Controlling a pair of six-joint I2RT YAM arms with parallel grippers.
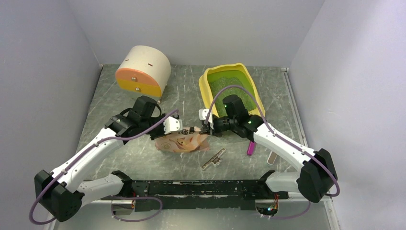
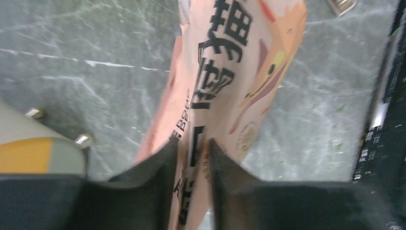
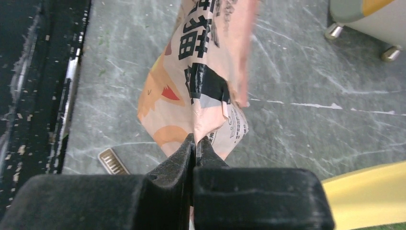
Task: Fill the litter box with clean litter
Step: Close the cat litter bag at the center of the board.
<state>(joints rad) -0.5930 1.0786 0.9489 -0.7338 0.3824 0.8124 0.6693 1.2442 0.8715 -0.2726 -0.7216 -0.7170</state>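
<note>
The yellow litter box (image 1: 209, 87) stands at the back right, its yellow rim (image 3: 368, 187) also showing in the right wrist view. A speckled layer of pale green clean litter (image 1: 233, 85) lies in its pan. A pink printed bag (image 1: 184, 143) hangs just above the table centre between both grippers. My left gripper (image 1: 167, 130) is opening around one end of the bag (image 2: 230, 72), its jaws (image 2: 191, 143) a little apart with the folded edge between them. My right gripper (image 1: 207, 128) is shut (image 3: 195, 139) on the other end of the bag (image 3: 196, 81).
A cream-and-orange cylindrical container (image 1: 143, 72) stands at the back left. A magenta scoop (image 1: 250, 147) lies under my right forearm. A small ridged metal clip (image 1: 213, 159) lies in front of the bag. Grey walls close in the table on three sides.
</note>
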